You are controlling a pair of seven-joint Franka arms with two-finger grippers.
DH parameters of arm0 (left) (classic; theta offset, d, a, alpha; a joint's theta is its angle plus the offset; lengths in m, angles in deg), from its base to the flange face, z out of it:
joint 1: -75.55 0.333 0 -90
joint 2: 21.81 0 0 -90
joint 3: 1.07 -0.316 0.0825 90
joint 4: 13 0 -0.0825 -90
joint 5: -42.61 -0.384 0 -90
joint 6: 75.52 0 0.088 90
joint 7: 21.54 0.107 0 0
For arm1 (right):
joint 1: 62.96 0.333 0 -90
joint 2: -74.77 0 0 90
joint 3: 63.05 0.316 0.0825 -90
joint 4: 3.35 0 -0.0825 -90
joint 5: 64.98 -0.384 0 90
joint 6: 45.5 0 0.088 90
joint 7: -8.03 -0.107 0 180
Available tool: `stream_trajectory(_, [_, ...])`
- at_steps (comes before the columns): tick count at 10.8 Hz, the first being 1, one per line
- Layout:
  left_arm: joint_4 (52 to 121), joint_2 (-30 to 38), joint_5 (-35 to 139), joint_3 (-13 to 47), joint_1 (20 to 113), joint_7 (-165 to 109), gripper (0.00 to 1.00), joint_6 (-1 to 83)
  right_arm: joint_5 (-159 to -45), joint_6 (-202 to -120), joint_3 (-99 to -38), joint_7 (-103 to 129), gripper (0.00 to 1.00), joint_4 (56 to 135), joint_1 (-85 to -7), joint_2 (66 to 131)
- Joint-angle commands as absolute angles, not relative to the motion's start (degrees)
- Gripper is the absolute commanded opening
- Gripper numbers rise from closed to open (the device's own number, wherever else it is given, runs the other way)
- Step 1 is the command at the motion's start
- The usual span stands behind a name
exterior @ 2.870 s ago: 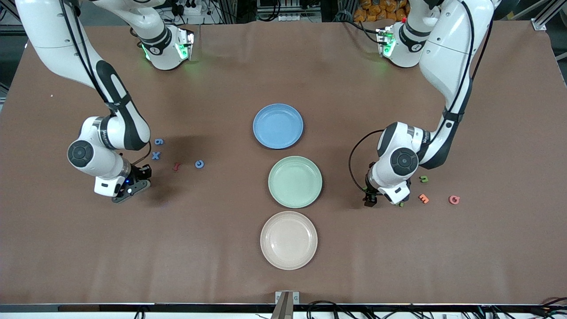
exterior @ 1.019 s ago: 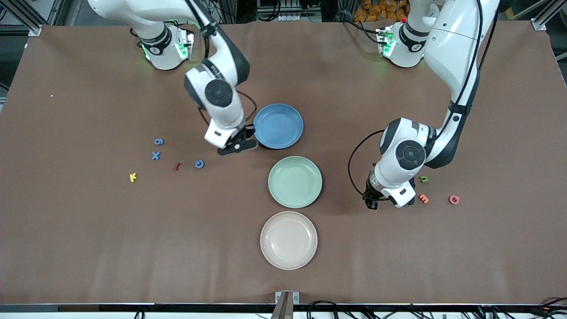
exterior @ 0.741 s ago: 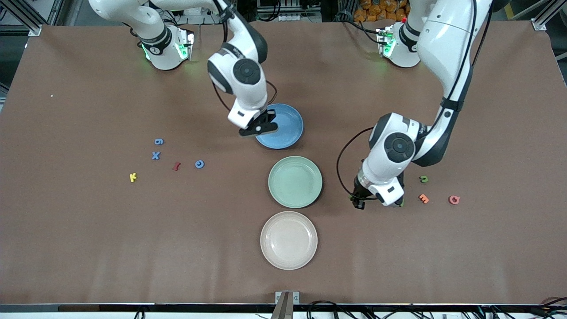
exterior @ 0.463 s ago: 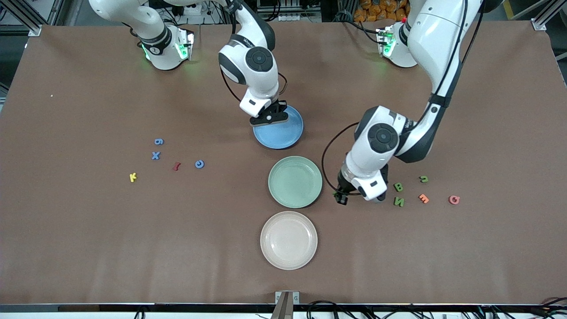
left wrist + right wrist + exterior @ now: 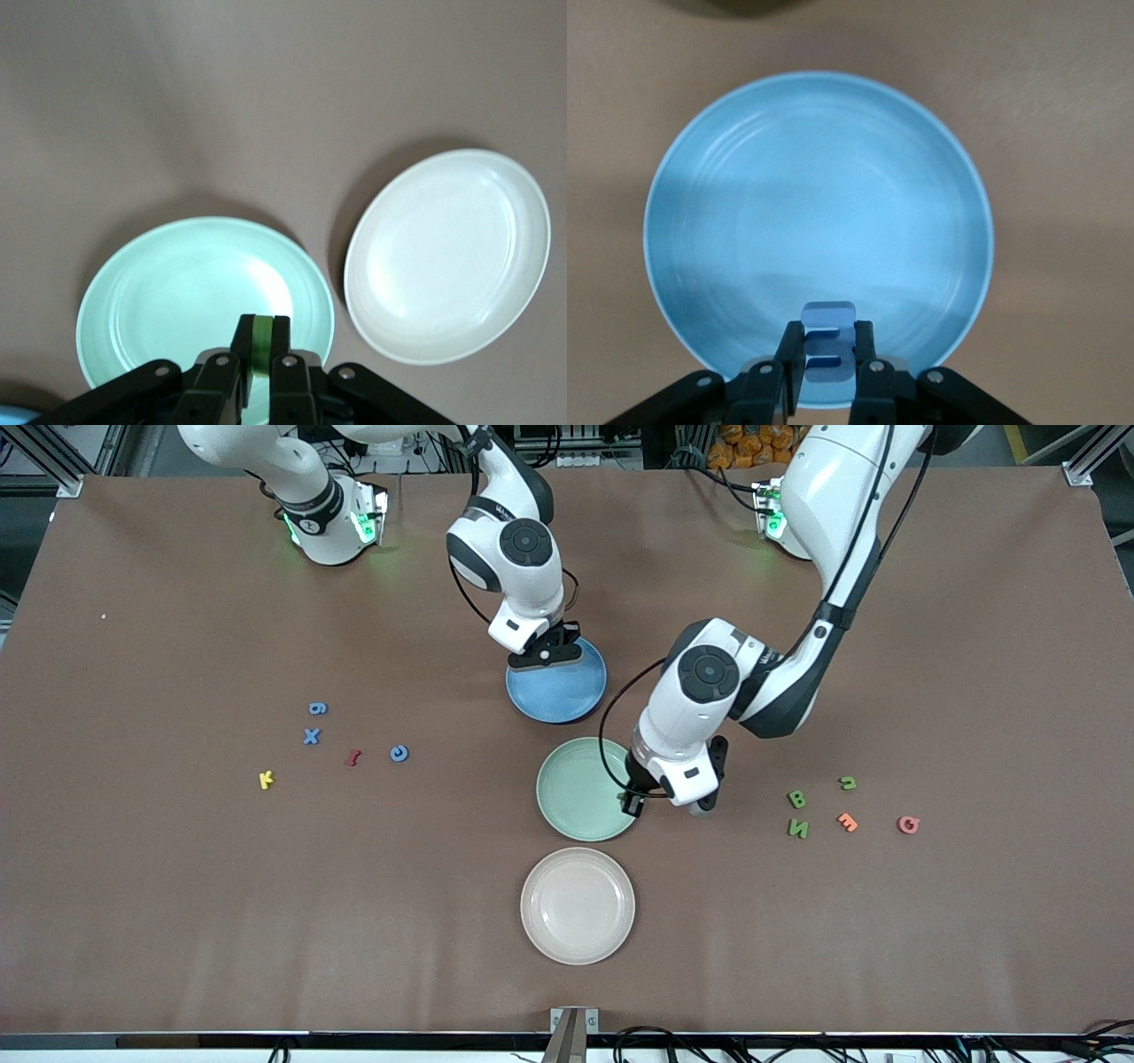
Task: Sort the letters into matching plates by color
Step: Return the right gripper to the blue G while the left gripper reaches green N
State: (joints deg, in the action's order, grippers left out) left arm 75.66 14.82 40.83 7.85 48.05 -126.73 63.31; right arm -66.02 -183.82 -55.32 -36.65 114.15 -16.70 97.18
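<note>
Now my right end effector (image 5: pixel 827 365) hangs over the blue plate (image 5: pixel 567 691), clamped on a blue letter (image 5: pixel 828 341). My left end effector (image 5: pixel 260 361) is over the mint green plate's (image 5: pixel 571 797) edge, pinching a green letter (image 5: pixel 260 341). Nearest the front camera on the tabletop (image 5: pixel 177 912) lies the beige plate (image 5: pixel 577 906).

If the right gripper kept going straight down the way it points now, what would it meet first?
Most likely the blue plate. The right gripper, jaws shut on a blue letter, points down over that plate's rim area, with nothing between them. How high it hangs above the plate is unclear.
</note>
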Motion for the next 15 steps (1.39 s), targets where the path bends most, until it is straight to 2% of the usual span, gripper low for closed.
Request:
stream_trajectory(1, [73.7,16.7,39.6,6.8,45.8,-127.7,0.73,63.4,-65.5,-185.7,-53.8,-38.6,0.15,115.9,-17.6,97.4])
stream_trajectory(2, [73.7,16.9,37.5,6.8,45.8,-127.6,1.0,63.4,-65.5,-185.6,-53.8,-38.6,0.43,116.0,-18.2,97.4])
stream_trajectory(3, [73.8,16.8,35.8,6.8,45.8,-128.1,1.0,63.4,-65.5,-185.4,-53.8,-38.6,0.67,116.0,-19.0,97.4])
stream_trajectory(4, [74.0,16.8,35.5,6.8,46.2,-127.9,1.0,63.3,-65.5,-185.2,-53.8,-38.6,0.74,116.0,-19.9,97.4])
stream_trajectory(5, [74.2,16.8,35.4,6.6,46.6,-127.7,1.0,63.0,-65.5,-185.2,-53.2,-38.6,0.77,116.0,-21.0,97.4])
stream_trajectory(8, [75.3,16.7,34.5,3.3,51.1,-124.9,1.0,60.1,-65.2,-183.9,-52.9,-34.1,0.78,116.0,-26.5,96.3])
stream_trajectory(10, [75.7,16.3,35.0,3.7,57.2,-112.9,1.0,56.4,-65.2,-182.5,-52.9,-30.4,0.78,116.0,-31.3,95.2])
stream_trajectory(13, [78.1,16.2,35.1,3.9,61.6,-97.8,1.0,54.5,-58.9,-180.0,-52.9,-26.1,0.77,115.9,-37.9,93.7])
stream_trajectory(15, [79.3,16.4,35.1,3.9,63.0,-92.3,1.0,53.3,-58.8,-179.9,-52.9,-19.4,0.77,116.0,-42.5,93.4])
